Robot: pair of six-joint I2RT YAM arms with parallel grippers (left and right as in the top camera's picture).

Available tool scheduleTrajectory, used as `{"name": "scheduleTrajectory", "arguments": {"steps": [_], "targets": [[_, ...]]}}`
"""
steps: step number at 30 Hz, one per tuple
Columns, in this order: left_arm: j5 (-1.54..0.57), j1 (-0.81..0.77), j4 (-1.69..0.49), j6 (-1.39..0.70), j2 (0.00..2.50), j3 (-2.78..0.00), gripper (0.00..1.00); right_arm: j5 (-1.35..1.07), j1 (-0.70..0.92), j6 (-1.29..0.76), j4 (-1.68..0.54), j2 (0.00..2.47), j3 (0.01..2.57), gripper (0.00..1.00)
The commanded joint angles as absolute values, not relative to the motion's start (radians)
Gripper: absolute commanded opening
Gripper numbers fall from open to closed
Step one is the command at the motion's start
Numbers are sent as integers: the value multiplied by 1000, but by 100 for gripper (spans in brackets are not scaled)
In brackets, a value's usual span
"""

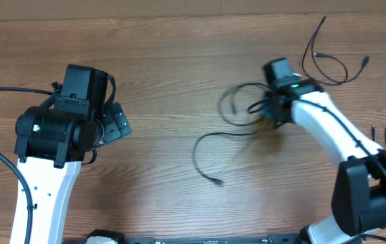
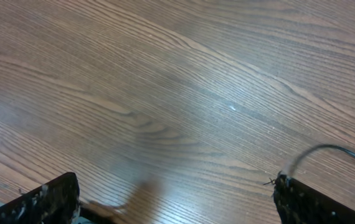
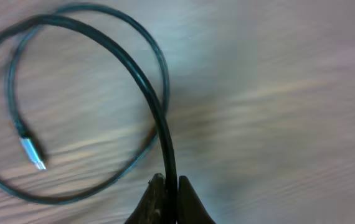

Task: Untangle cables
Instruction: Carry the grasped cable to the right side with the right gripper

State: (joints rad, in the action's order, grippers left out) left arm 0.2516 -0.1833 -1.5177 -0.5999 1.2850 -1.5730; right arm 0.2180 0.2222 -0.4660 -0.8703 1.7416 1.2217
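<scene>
**Black cord pinched in the right claw; left claw spread wide**

Seen from overhead, the right claw sits right of centre on the wood-grain worktop, in among the cables. One cord makes a blurred loop just left of the claw. From there it trails toward the front edge and ends in a small plug end. A second cable lies in loose curves by the far right corner, apart from the first. That view does not show how the right fingers stand.

The right wrist view does. The two fingers are pressed together, clamped on the cord. The cord rises from them and sweeps round into a full loop, with a silver plug lying on the wood inside the loop. The plug's silver colour cannot be made out from overhead.

The left claw is over the left side of the worktop, well apart from every cable. Its wrist view shows its fingers at the two bottom corners of the picture, spread wide with wood grain between them.
</scene>
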Motion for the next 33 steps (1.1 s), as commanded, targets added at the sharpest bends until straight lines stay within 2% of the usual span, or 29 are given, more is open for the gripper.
{"name": "scheduleTrajectory", "arguments": {"steps": [1,6,11,17,18,19,20,22,23,29,33], "targets": [[270,-188,-1517,-606,1281,-1572,100,315,84,-493,-974,1717,1219,4],[270,-188,-1517,-606,1281,-1572,100,317,-78,-555,-1085,1717,1219,4],[270,-188,-1517,-606,1281,-1572,99,304,-260,-548,-1069,1717,1219,4],[270,-188,-1517,-606,1281,-1572,99,305,-372,-582,-1076,1692,1219,4],[270,-188,-1517,-606,1281,-1572,100,290,-385,-580,-1076,1679,1219,8],[270,-188,-1517,-606,1281,-1572,99,276,-392,-579,-1082,1661,1219,39],[270,-188,-1517,-606,1281,-1572,100,266,-395,-579,-1090,1644,1220,63],[270,-188,-1517,-606,1281,-1572,100,236,-395,-580,-1107,1588,1220,97],[270,-188,-1517,-606,1281,-1572,100,208,-391,-580,-1112,1551,1220,100],[270,-188,-1517,-606,1281,-1572,99,-104,-356,-487,-1128,1257,1219,100],[270,-188,-1517,-606,1281,-1572,100,-175,-353,-397,-1170,998,1219,100]]}}
